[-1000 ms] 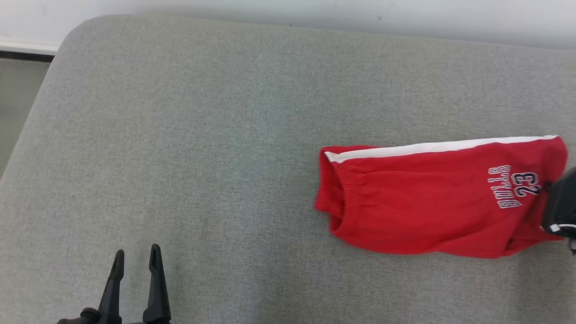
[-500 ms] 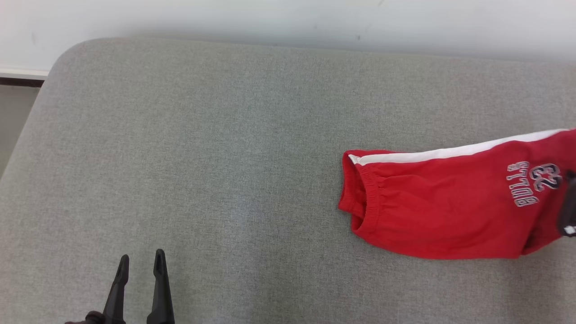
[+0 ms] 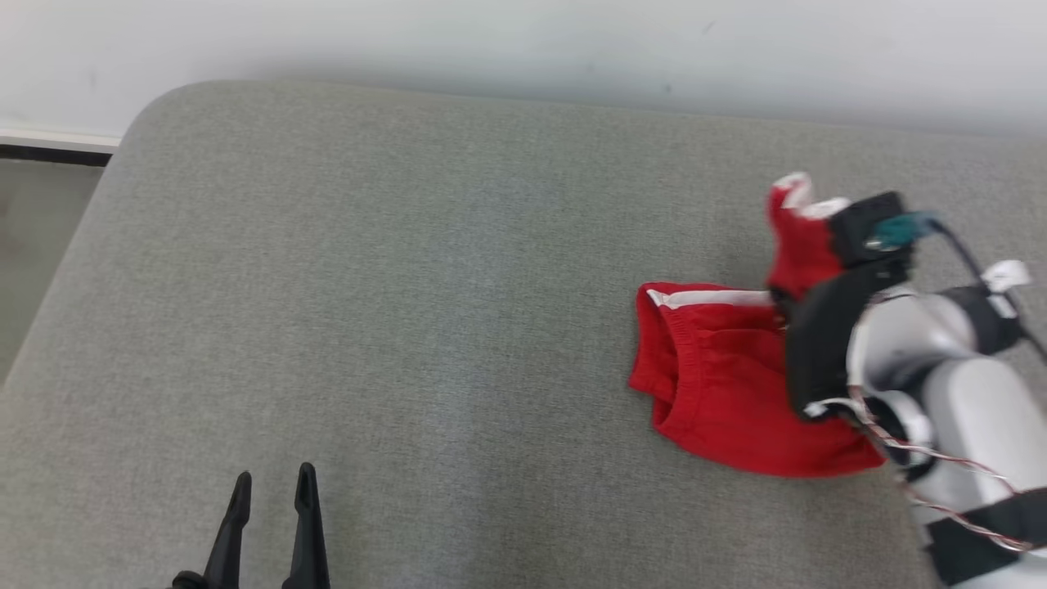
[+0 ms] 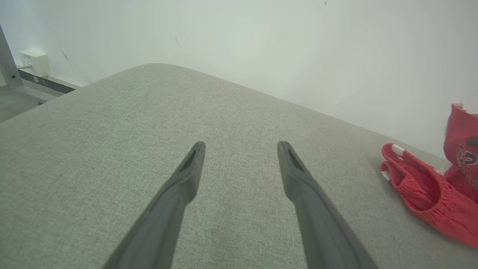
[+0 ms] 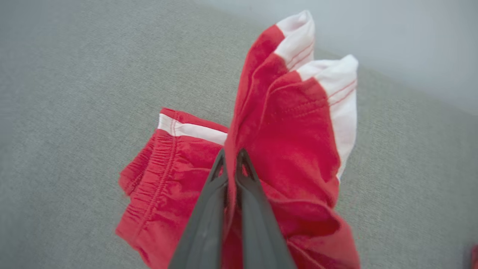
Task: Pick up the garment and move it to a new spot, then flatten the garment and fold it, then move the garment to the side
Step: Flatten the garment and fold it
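The garment [image 3: 720,393] is a pair of red shorts with a white side stripe, lying at the right of the grey cushion [image 3: 425,311]. Its elastic waistband end faces left and rests flat. My right gripper [image 3: 787,307] is shut on the leg end, which stands lifted and bunched above the rest of the cloth. In the right wrist view its fingertips [image 5: 224,164] pinch the red fabric [image 5: 283,142], with the white-edged hems pointing up. My left gripper [image 3: 274,481] is open and holds nothing near the cushion's front left, far from the garment [image 4: 422,190]; its open fingers are also seen as the left gripper [image 4: 241,147].
A white wall [image 3: 523,41] runs behind the cushion. The cushion's rounded left edge drops to the floor [image 3: 33,245], where a dark baseboard strip [image 3: 49,151] runs. A small white box [image 4: 35,61] sits low on the wall at the far left.
My right arm has come in from the right edge, raising the printed leg end and carrying it left over the flat half. The head camera shifted a little. The left gripper stayed open and still.
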